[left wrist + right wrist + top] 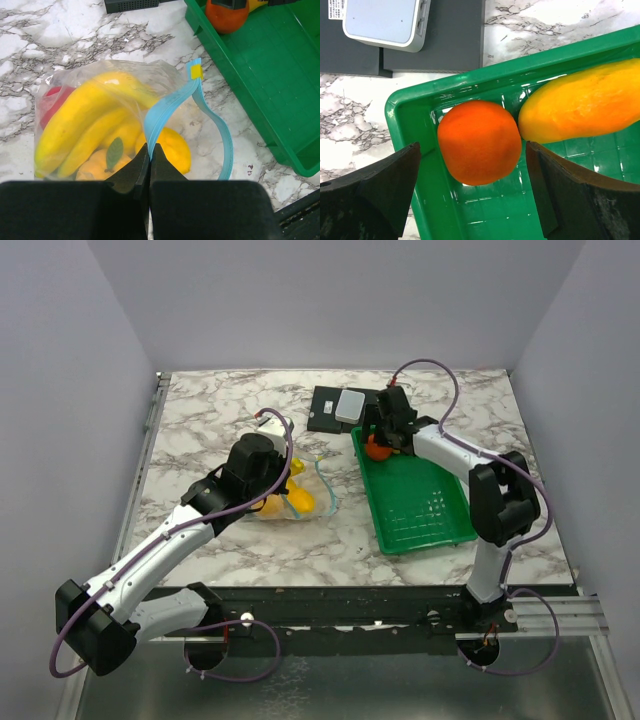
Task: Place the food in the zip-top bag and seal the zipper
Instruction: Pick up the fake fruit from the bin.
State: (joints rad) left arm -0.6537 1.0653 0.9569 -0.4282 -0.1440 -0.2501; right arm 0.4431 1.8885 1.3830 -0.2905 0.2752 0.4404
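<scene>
- Top view: clear plastic zip-top bag [318,508], holding yellow toy fruits [299,501], lies mid-frame on marble tabletop [210,420].
- Left wrist: left gripper [150,147] clenched on the bag's light-blue zipper strip [167,105].
- Right wrist: right gripper [471,146] spread wide, straddling orange round toy fruit [477,142] in green plastic tray [405,107].

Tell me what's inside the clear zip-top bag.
A banana bunch, a red fruit beside it, and yellow-orange round fruits. The left gripper, pinching the bag, covers whatever lies nearer.
</scene>
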